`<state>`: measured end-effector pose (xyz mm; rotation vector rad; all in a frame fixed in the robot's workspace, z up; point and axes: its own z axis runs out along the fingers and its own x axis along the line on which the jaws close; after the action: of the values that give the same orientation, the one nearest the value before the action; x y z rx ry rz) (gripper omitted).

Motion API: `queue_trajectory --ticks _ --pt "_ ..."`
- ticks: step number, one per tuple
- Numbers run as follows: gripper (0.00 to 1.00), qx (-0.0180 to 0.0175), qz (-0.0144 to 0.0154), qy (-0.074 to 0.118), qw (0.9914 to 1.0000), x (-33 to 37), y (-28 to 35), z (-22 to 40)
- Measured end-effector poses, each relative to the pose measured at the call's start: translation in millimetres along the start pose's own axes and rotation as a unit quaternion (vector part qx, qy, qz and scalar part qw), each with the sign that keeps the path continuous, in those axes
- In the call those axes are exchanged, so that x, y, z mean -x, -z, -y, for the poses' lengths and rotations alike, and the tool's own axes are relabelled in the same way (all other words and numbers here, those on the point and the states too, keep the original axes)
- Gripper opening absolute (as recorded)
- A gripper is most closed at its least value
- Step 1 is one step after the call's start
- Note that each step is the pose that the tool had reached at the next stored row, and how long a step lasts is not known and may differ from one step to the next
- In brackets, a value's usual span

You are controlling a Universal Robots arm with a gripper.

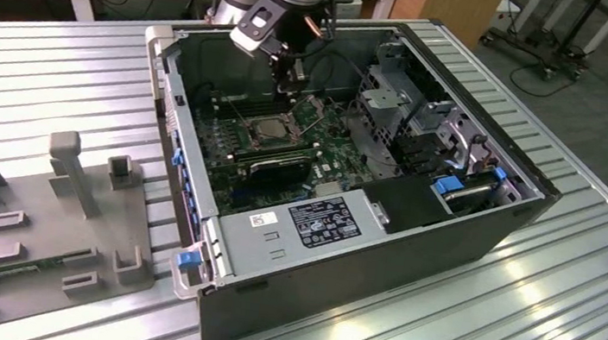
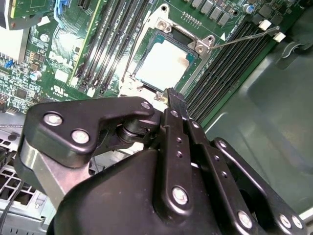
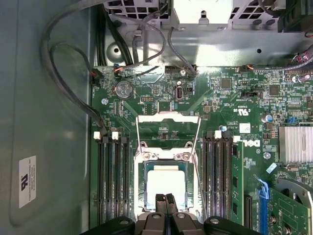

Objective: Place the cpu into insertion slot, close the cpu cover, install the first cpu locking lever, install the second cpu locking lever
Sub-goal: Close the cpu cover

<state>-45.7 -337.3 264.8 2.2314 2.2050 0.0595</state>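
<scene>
Inside the open computer case point(image 1: 310, 223), on the green board point(image 3: 230, 107): the cpu point(image 3: 166, 183), one small flat square chip with a pale silvery-grey metal top, plain and smooth. It lies level in the insertion slot point(image 3: 141, 186), a dark square socket with a silver metal rim just wider than the chip. In the second wrist view the cpu point(image 2: 164, 63) shows the same pale, even face within the insertion slot point(image 2: 194, 58). The cpu cover point(image 3: 168, 118), a thin silver frame with a large square cut-out, is swung open beyond the socket, and green board shows through its opening. One thin wire lever point(image 2: 244, 36) stands clear of the socket. Rows of black memory slots point(image 3: 113, 181) flank the socket on both sides. The hand point(image 3: 165, 198) hangs just above the chip's near edge, black fingers clenched together with nothing between them. The case rests on a ribbed metal surface point(image 1: 493, 332).
</scene>
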Motion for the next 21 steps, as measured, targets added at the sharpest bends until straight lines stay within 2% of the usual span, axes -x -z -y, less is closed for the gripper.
queue_trajectory --ticks 5,21 --pt "0.11 0.0000 0.0000 0.000 1.00000 -0.1 -0.1 -4.3" --pt "0.11 0.0000 0.0000 0.000 1.00000 -0.3 -1.2 -26.9"
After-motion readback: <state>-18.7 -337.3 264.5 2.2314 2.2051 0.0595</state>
